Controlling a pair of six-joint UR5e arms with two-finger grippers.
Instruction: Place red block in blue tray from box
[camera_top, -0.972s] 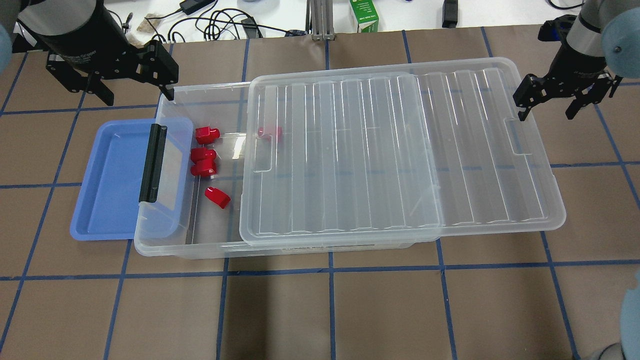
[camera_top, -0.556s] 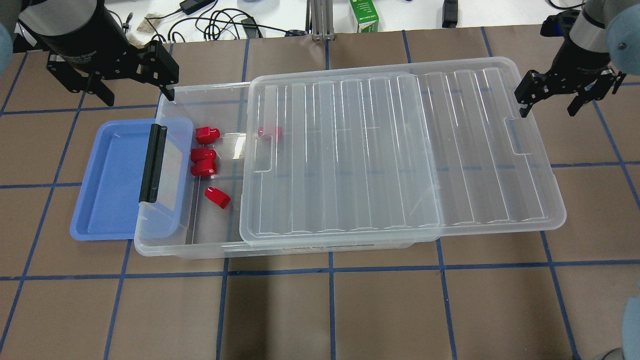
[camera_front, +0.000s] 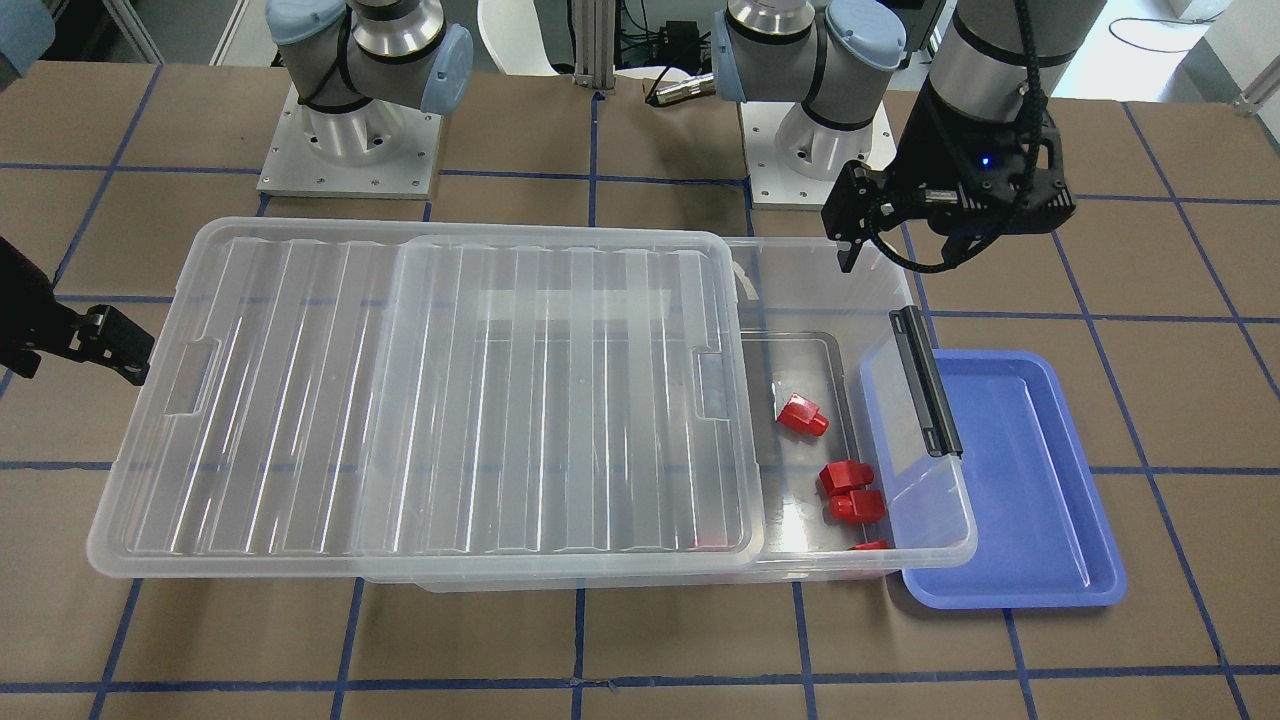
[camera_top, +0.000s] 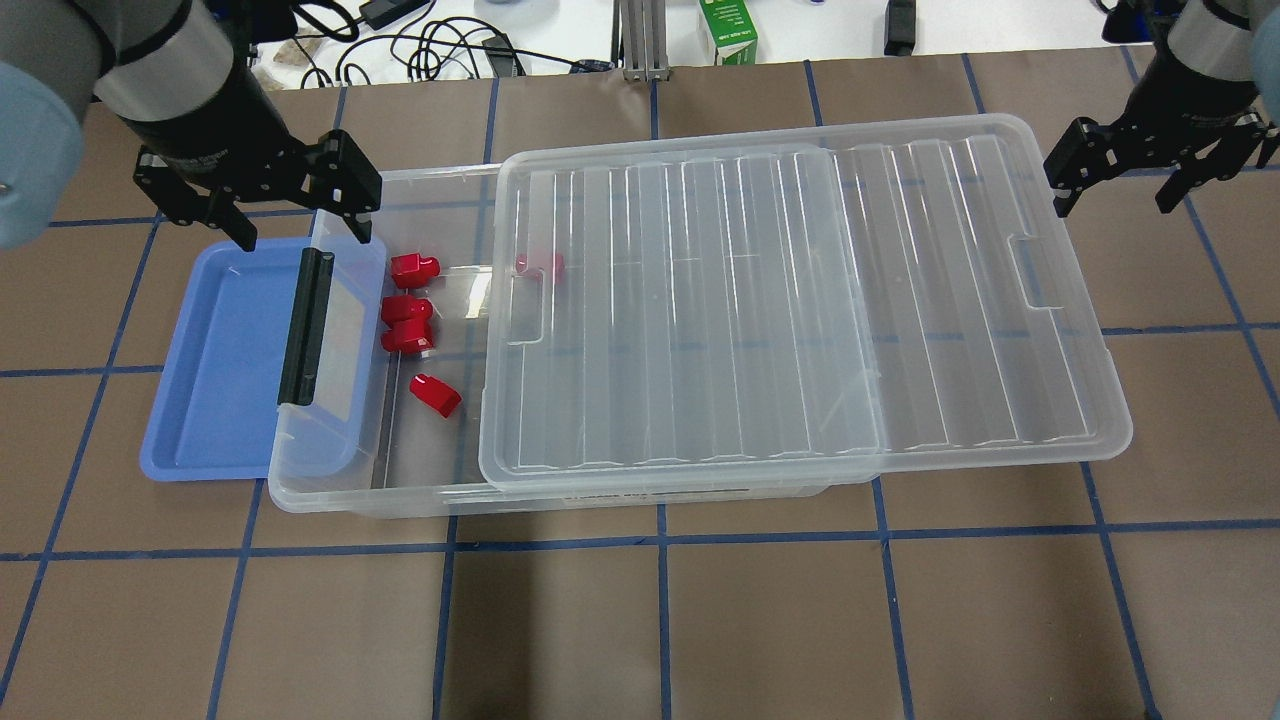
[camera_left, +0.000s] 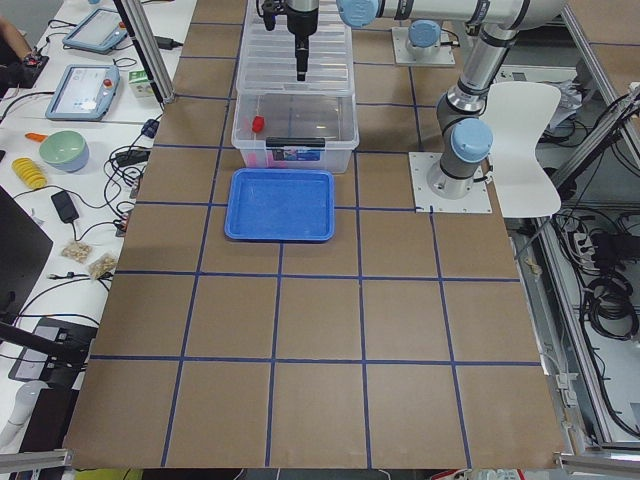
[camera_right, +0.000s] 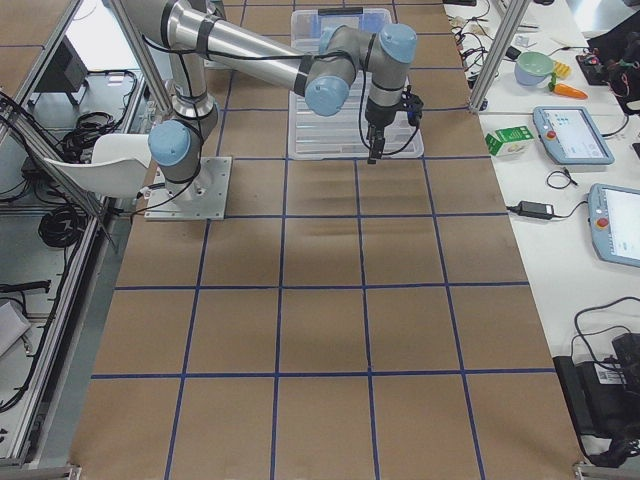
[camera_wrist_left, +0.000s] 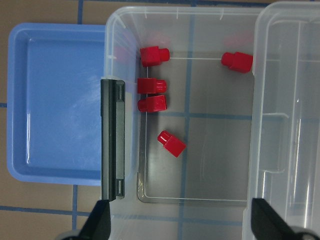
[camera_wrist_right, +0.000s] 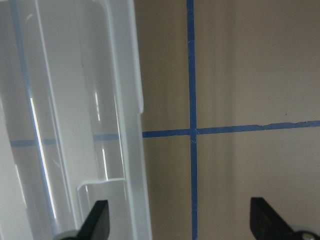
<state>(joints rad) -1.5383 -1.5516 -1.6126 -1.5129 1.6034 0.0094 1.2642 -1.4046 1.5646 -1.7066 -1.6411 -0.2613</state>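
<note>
- Overhead exterior view: the left hand (camera_top: 303, 235) hangs above the far corner of the box (camera_top: 330, 497) at its open end, fingers spread wide and holding nothing.
- The right hand (camera_top: 1115, 195) is also spread and empty. It sits off the far right end of the lid (camera_top: 800, 300), over bare tabletop (camera_top: 640, 620), well apart from the work.
- The lid is slid toward the robot's right, so only a strip of the box by the black latch bar (camera_top: 305, 325) is uncovered.
- Four red blocks (camera_wrist_left: 151, 85) lie on the box floor in that strip: one near the far wall, two touching each other in the middle, and a lone block (camera_top: 436, 394) lying askew nearer the robot. A fifth block (camera_top: 540, 265) sits at the lid's edge, partly under it.
- The blue tray (camera_top: 215, 360) lies on the tabletop just beside the latch end of the box; no block is in it.
- Judged step: the reach into the box — nothing is picked yet.
- The next move likely calls for centring the left hand over one block, turning the fingers across its body, and lowering between latch end and lid edge. The lone block looks easiest — it has room on every side.
</note>
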